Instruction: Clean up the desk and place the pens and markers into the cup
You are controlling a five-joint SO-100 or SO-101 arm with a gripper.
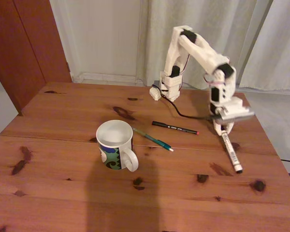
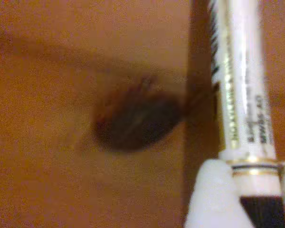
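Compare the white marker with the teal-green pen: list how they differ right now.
The white marker is thicker, with a printed barrel and black cap; the teal-green pen is slim and plain.
The marker is far right in the fixed view, the gripper holding its upper end; the pen lies untouched beside the cup.
The marker runs nearly toward the camera; the pen slants across the desk.
Both are outside the cup.

- Pale curtains (image 1: 203, 34) hang behind the far edge in the fixed view.
- A white wall (image 1: 106, 34) stands left of them.
- A reddish-brown door (image 1: 26, 41) fills the upper left.
- Grey floor (image 1: 280, 121) lies on the right.
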